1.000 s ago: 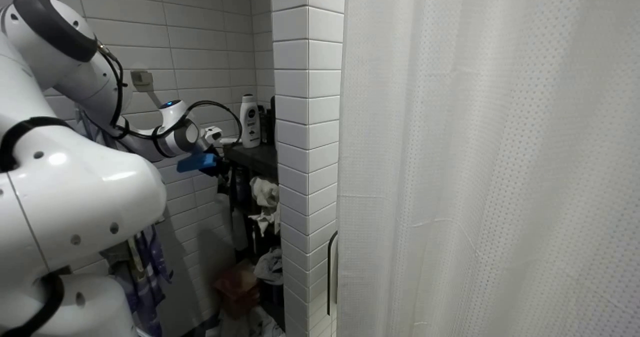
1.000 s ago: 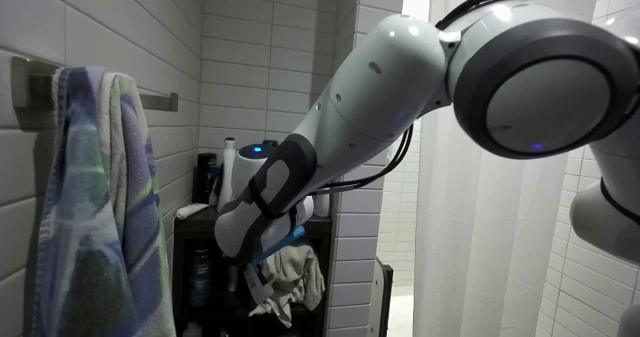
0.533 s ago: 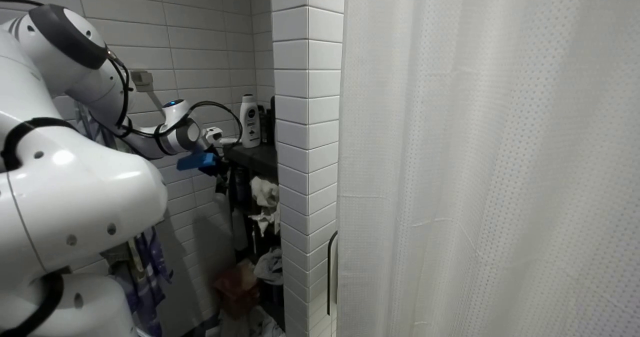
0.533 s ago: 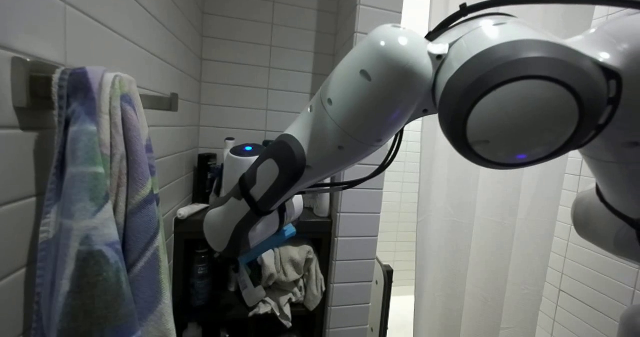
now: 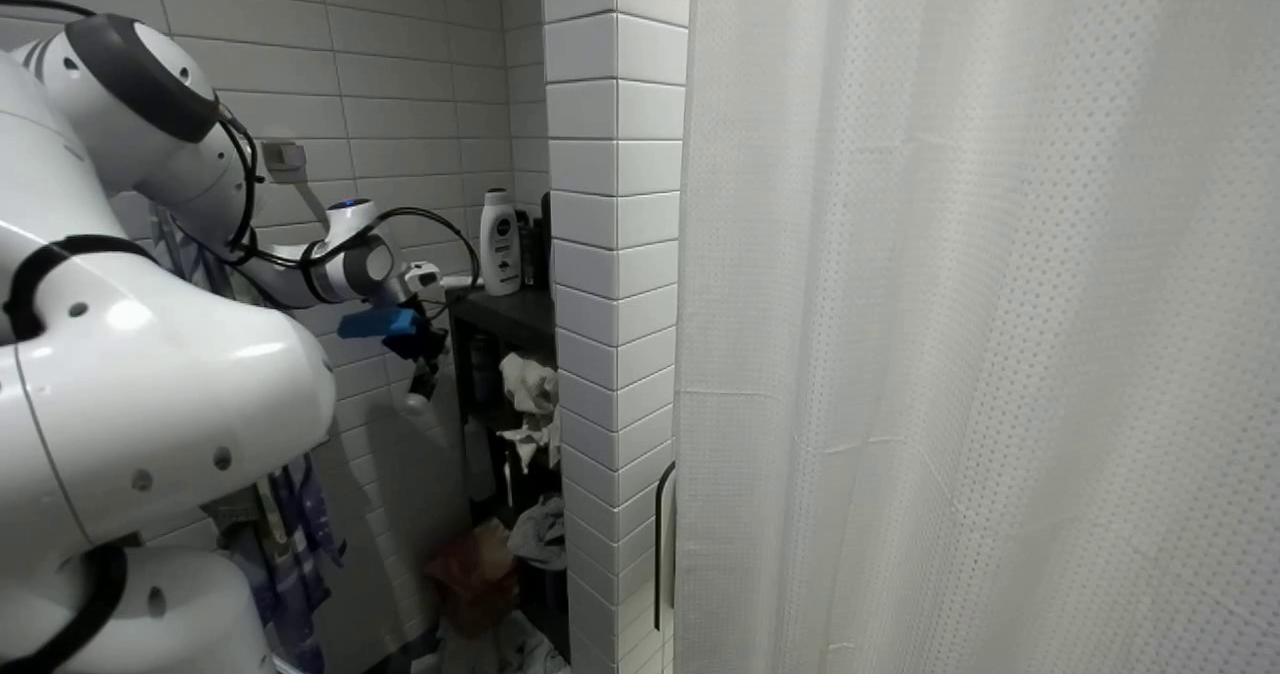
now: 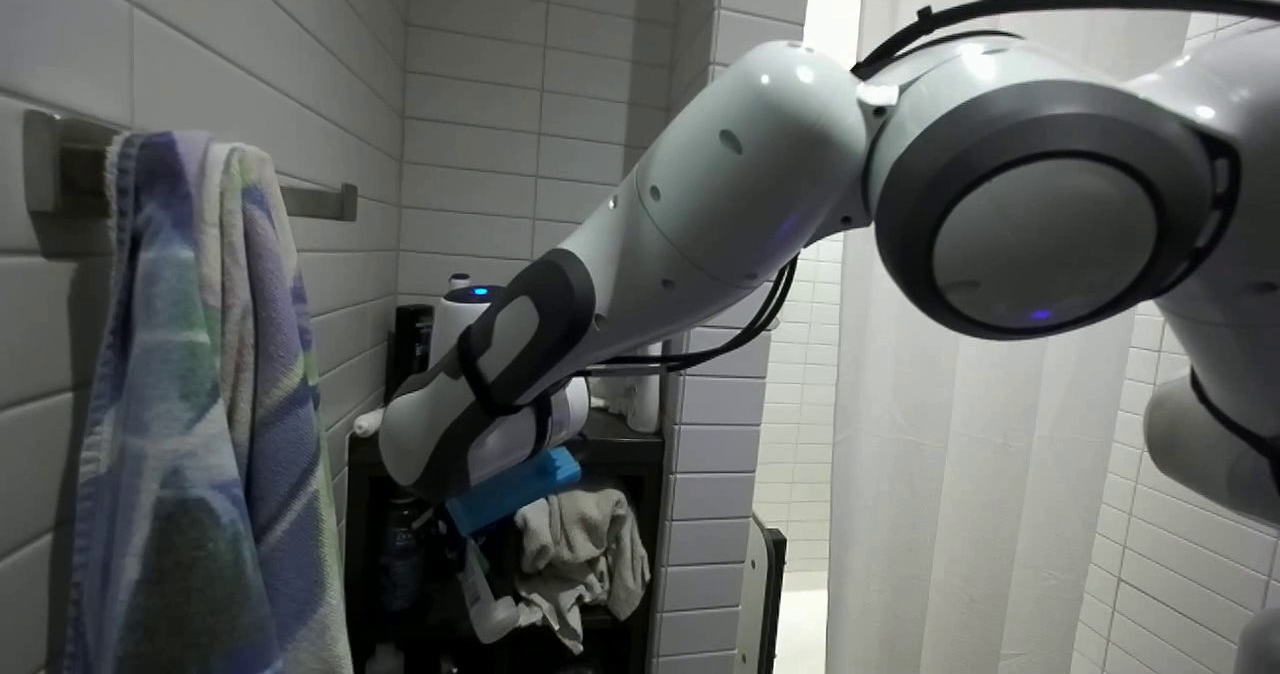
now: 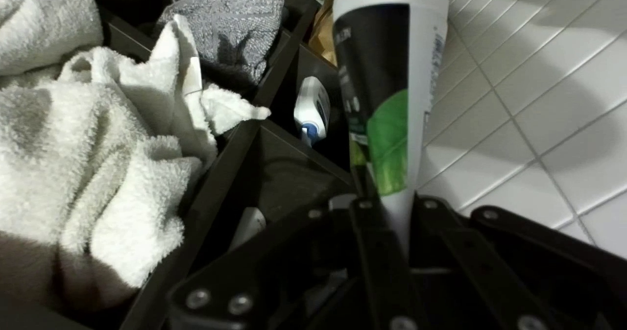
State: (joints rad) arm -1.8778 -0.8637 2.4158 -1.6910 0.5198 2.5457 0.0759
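Note:
My gripper is shut on the narrow end of a white tube with a black and green label. The tube's wide white end points away from the jaws. In an exterior view the gripper is just left of the dark shelf unit, with the tube hanging tilted below it. In an exterior view the tube shows in front of the shelf, and the arm hides the jaws. In the wrist view a light towel lies in the shelf, left of the tube.
A white lotion bottle and other bottles stand on the shelf top. A white-and-blue bottle is lower in the shelf. A colourful towel hangs from a wall bar. A tiled pillar and shower curtain stand to the right.
The arm's wrist has moved left in both exterior views and turned. The gripper and held tube have moved away from the shelf unit, and the tube shows more fully.

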